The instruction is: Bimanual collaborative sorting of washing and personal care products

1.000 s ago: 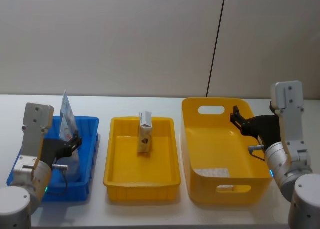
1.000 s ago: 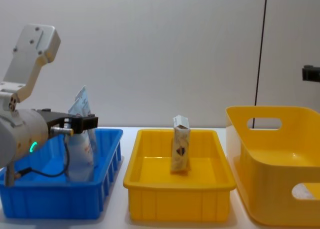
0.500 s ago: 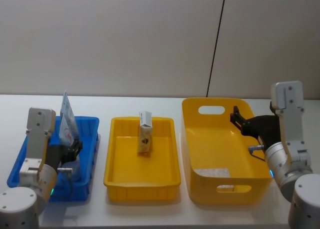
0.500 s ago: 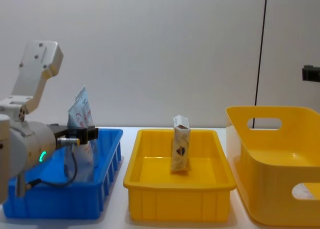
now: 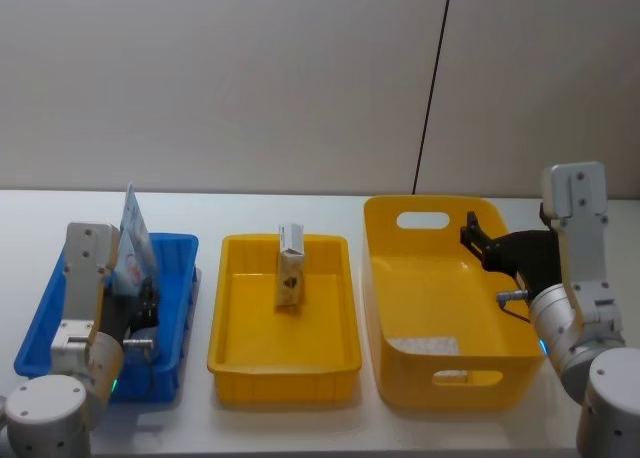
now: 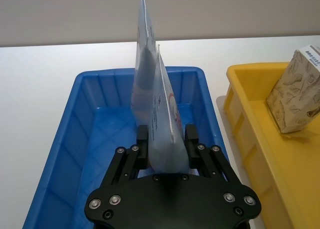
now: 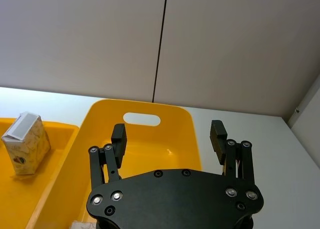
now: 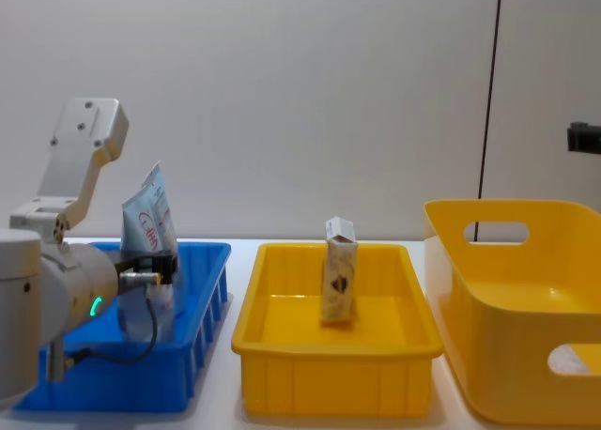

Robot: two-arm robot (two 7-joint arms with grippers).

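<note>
Blue plastic was seen at the far left, where a shallow bin was set on the white table. Inside it a pale-blue soft pouch with red print was held upright. The left gripper was closed on the pouch's middle, with one black finger pressed to each face. Whether the pouch's base touched the bin floor could not be told. A taller pouch was stood just behind it in the same bin.

Just beside the blue bin, in the middle, a yellow tray was placed. A white-and-tan carton was stood upright in its far half, apart from the walls.

Farther right, a deep yellow bin with handle cut-outs was set near the tray. On its floor, toward the near wall, a whitish item was seen, though its kind could not be told. The right gripper was held over the bin's right rim. Its fingers were spread wide apart and nothing was held between them.
</note>
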